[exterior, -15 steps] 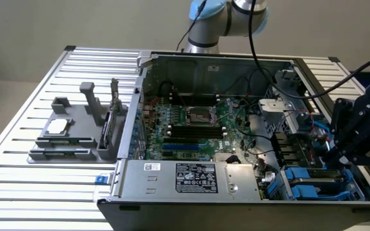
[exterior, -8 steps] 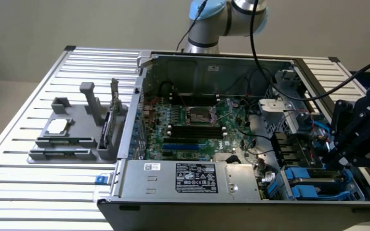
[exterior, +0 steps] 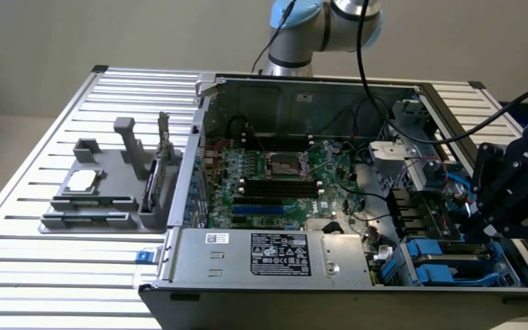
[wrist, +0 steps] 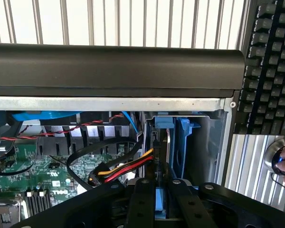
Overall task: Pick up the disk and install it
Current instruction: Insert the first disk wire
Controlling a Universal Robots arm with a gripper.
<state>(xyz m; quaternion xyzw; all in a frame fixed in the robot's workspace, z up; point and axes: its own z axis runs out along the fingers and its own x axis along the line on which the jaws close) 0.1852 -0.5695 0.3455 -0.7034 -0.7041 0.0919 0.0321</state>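
The disk stands on edge in the drive bay at the corner of the open computer case. I see its thin silver edge and its blue plastic frame. My gripper is right over it, its black fingers pressed against the blue strip between them, shut on the disk. In the exterior view, my gripper reaches down into the drive bays at the case's right end, and its body hides most of the disk.
Red, yellow and black cables run close beside the disk. Blue drive caddies sit below the gripper. The silver power-supply box and motherboard lie further left. A grey fixture is on the slatted table. A keyboard and a hand on a mouse are outside the case.
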